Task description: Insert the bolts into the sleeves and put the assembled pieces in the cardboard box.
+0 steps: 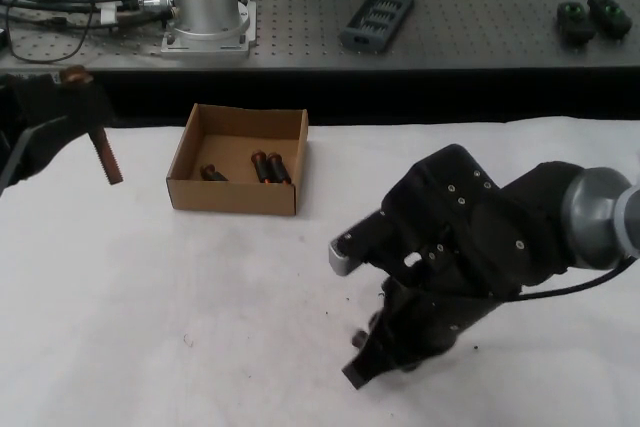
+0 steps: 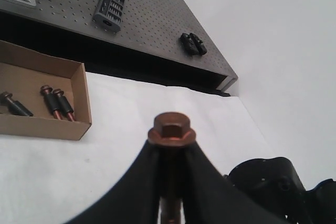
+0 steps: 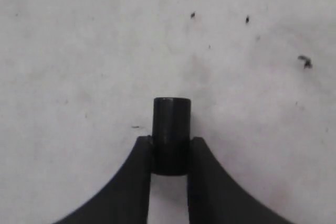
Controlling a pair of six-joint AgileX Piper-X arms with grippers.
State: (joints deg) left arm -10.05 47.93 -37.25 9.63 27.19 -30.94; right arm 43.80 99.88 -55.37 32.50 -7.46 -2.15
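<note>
The left hand (image 2: 171,153) pinches a copper bolt (image 2: 171,129) just under its head. The right hand (image 3: 170,156) pinches a black sleeve (image 3: 171,121), close to the white counter (image 1: 150,287). Farther back, the cardboard box (image 1: 235,197) holds three assembled pieces (image 1: 270,167). Behind it lies a grey perforated plate (image 1: 480,7).

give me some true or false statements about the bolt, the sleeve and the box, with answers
1. The left gripper holds a copper-coloured bolt. True.
2. The right gripper is open and holds nothing. False: it is shut on a black sleeve.
3. The cardboard box is empty. False: three pieces lie in it.
4. The box stands on the white surface. True.
5. The bolt is already inside the sleeve. False: they are apart, each in its own gripper.
</note>
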